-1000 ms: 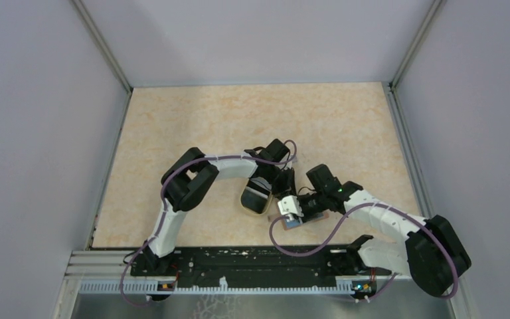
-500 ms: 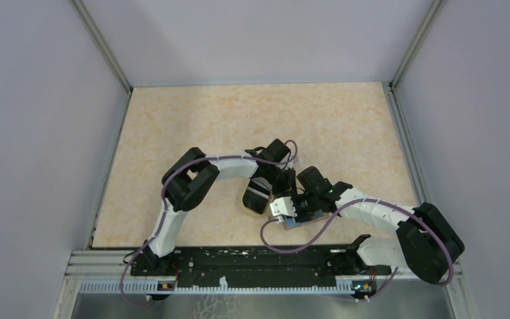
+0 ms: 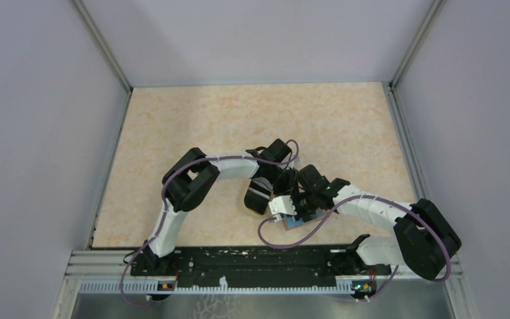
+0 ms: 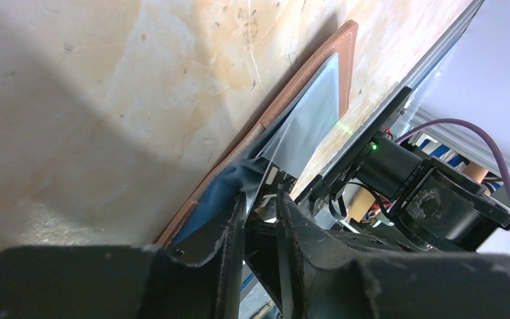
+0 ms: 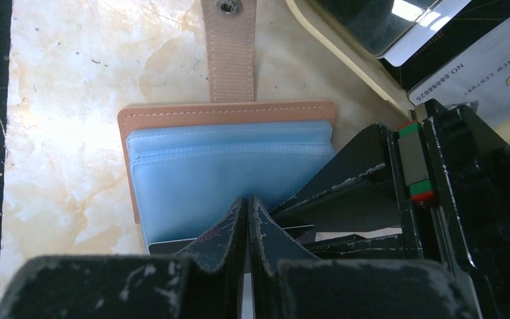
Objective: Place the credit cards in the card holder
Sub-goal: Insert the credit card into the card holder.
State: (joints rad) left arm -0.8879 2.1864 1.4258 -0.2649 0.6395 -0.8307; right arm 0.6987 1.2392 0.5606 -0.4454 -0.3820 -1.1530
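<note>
Insertion is the step we judge to be in hand. The card holder (image 5: 226, 166) lies open on the table (image 5: 60, 100), light blue lining up and its tab (image 5: 229, 46) pointing away from the right wrist camera. The dark edge of one credit card (image 5: 169, 244) shows at the near mouth of the blue pocket. Our right gripper (image 5: 247, 199) is closed until no gap shows between its fingers, the tips set over that card's edge. Whether they pinch the card or only press against it we cannot tell. Our left gripper (image 4: 261, 198) comes in from the holder's far side with its fingers a narrow way apart and the blue lining running up to their tips. We cannot tell whether it has any hold on that lining. The other credit cards (image 5: 468, 63) lie in the tan-rimmed dish (image 5: 335, 50) just beside the holder, a white one and darker ones overlapping. From above, both wrists crowd over the holder near the front of the table, so little of it shows there. Next, we judge, the card must slide flat and straight into the pocket. That calls for an open pocket mouth and a holder that does not skid on the smooth table, since a tilted card would likely catch on the lining.
</note>
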